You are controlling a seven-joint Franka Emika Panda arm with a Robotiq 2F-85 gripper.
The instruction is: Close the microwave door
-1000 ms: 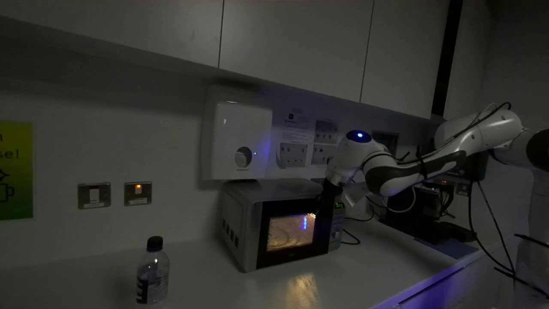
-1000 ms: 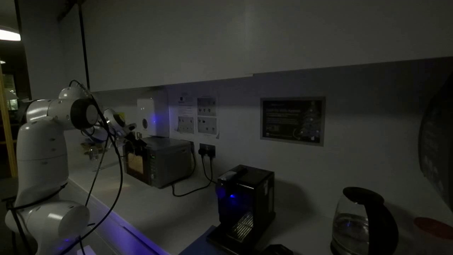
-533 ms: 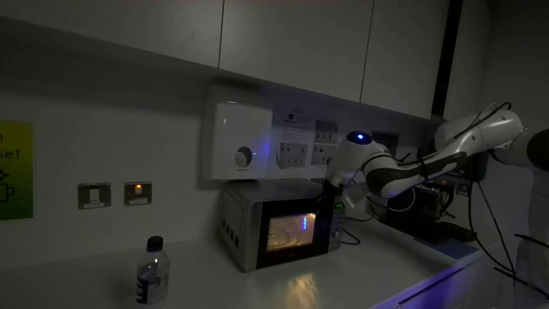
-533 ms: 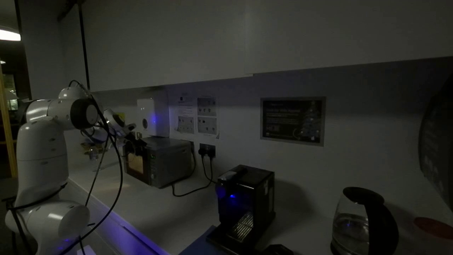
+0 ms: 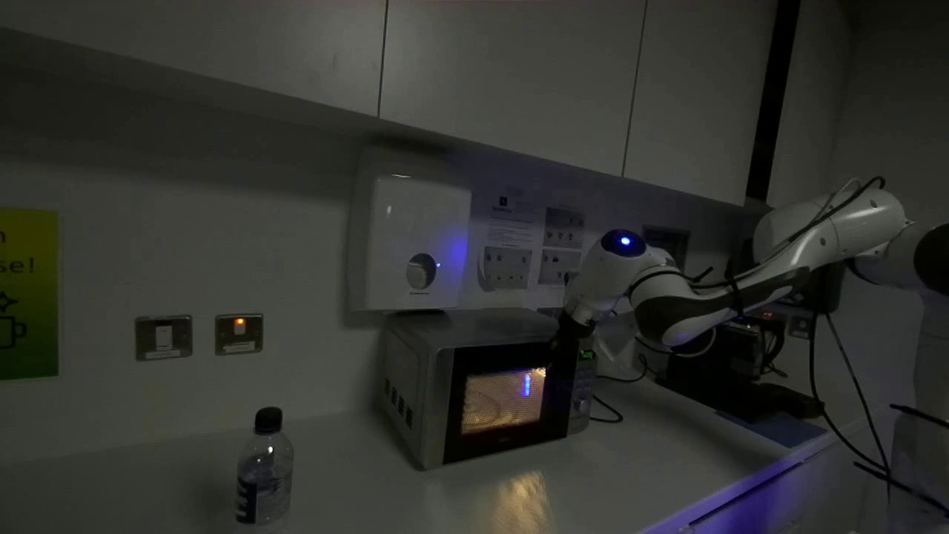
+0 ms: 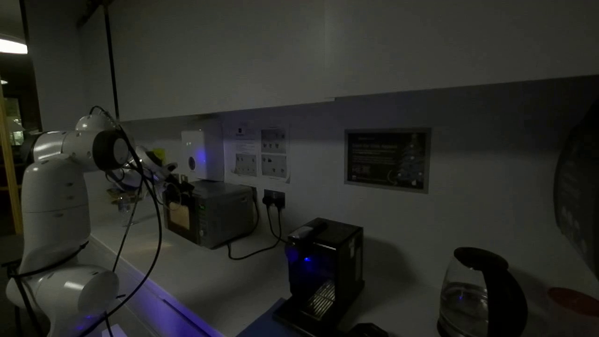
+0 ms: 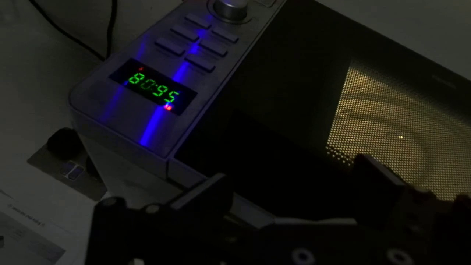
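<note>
In the wrist view the door (image 7: 323,103) looks flush; near it the pincer (image 7: 292,168) stands wide, empty, display (image 7: 152,86) at its ten o'clock.

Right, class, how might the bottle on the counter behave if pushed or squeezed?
The bottle would probably tip if pushed near its cap, being tall and narrow. It looks like clear plastic, so may dent. Toppled, it would likely roll on its rounded sides.

A bottle (image 5: 265,475), a coffee machine (image 6: 344,262) and a kettle (image 6: 489,292) stand upright.
</note>
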